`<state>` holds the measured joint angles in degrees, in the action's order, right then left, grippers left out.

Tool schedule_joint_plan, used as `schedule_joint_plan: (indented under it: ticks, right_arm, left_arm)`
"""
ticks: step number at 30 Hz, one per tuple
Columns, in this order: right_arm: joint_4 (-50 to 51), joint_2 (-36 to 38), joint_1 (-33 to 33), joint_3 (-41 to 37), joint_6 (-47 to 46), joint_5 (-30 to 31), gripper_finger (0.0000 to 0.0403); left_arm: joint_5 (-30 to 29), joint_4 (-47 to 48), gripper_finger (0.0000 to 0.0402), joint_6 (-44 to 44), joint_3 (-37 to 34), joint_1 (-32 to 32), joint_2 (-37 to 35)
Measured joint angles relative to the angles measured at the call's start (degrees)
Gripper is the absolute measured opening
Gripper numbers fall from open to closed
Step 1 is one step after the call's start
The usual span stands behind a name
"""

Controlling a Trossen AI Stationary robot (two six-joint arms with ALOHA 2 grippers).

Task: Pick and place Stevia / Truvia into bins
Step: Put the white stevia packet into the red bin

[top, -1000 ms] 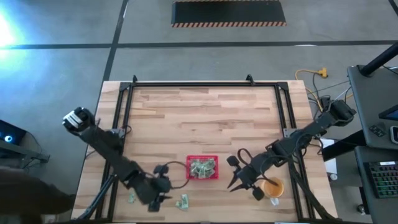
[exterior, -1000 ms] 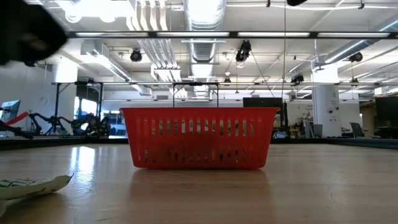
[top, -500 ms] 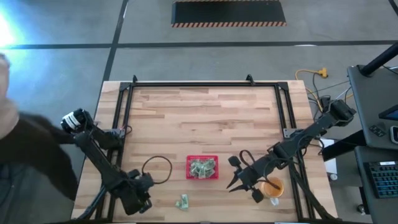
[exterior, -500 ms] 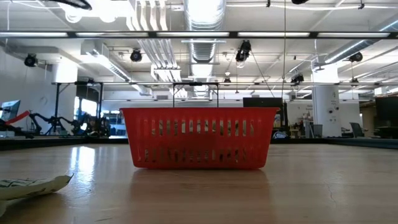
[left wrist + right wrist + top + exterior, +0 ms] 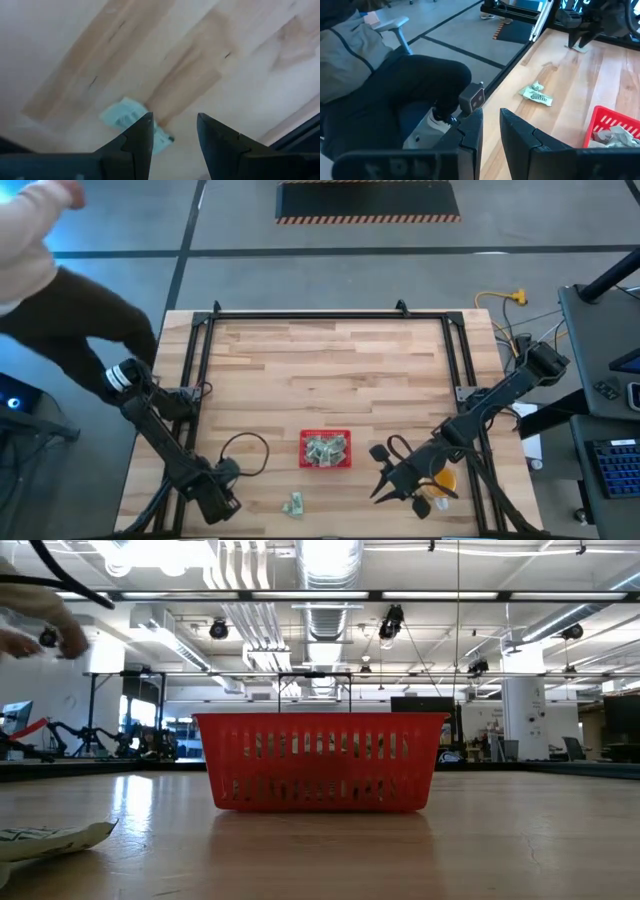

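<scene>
The red bin [image 5: 325, 450] stands near the table's front middle and holds several pale green Stevia sachets [image 5: 326, 448]. One loose sachet [image 5: 293, 503] lies flat on the wood in front of the bin. My left gripper [image 5: 218, 508] points down at the front left, open, over another sachet [image 5: 125, 116]. That sachet lies flat beside one fingertip and is partly hidden by it. My right gripper [image 5: 385, 482] hangs right of the bin. It is open by a narrow gap [image 5: 491, 125] with nothing in it. My left gripper comes at the sachet from above, pointing down. One fingertip [image 5: 145, 131] stands at the sachet's edge [image 5: 150, 131] and the other over bare wood. I cannot tell whether it touches the sachet, which lies flat on the table.
An orange cup [image 5: 440, 480] sits partly under my right arm near the front right. A person [image 5: 60, 310] stands just off the table's left edge, close to my left arm's base. Black rails [image 5: 205, 360] frame the table. Bare wood fills the far half.
My left gripper has moved toward the table's left edge and a little down, rolling about its own line. It now covers the left sachet in the high view. My right gripper has drifted slightly toward the near edge. The person has moved in along the table's left side.
</scene>
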<state>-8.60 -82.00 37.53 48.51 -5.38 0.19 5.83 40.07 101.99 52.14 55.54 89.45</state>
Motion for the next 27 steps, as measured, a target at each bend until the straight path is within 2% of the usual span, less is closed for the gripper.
schedule_joint_plan:
  ticks: [8,16,27]
  right_arm:
    - [0.01,0.0,-0.01,0.0,0.04,0.01,0.0057]
    - [-0.98,0.02,-0.01,0.0,-0.04,-0.01,0.0057]
    - [-1.1,0.02,-0.01,0.0,-0.21,-0.01,0.0057]
  left_arm:
    - [1.09,4.82,0.0134,1.17,-0.03,0.08,0.14]
    - [1.15,2.45,0.0134,0.39,-0.04,0.1,3.18]
    - [4.13,2.34,0.0124,-2.99,0.13,0.03,5.29]
